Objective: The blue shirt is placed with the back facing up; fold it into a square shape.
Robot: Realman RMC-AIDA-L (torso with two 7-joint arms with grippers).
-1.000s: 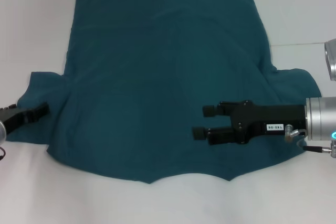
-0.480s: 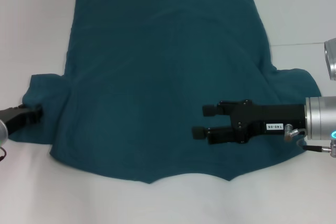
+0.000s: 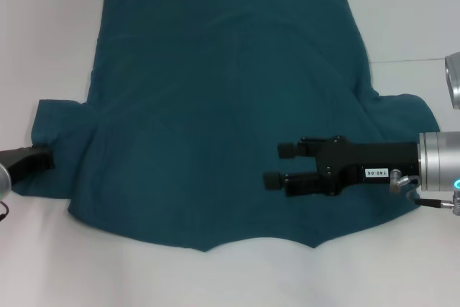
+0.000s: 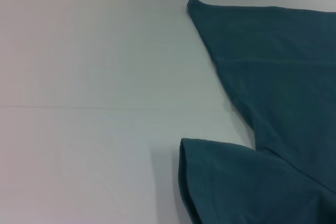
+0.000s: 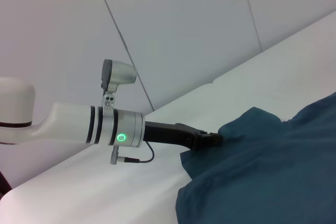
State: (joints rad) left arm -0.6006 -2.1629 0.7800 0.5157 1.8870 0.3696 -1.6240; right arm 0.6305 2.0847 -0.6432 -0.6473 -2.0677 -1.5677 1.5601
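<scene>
I see the blue shirt [image 3: 230, 98] spread flat across the middle of the white table [image 3: 43, 34], plain back up, hem at the far edge and collar toward me. My left gripper [image 3: 39, 157] sits at the left sleeve, fingers pinched on the sleeve's cloth. My right gripper [image 3: 277, 167] hovers over the shirt's right half, jaws parted and holding nothing. Its black body carries a small white label [image 3: 374, 173] I can't read.
</scene>
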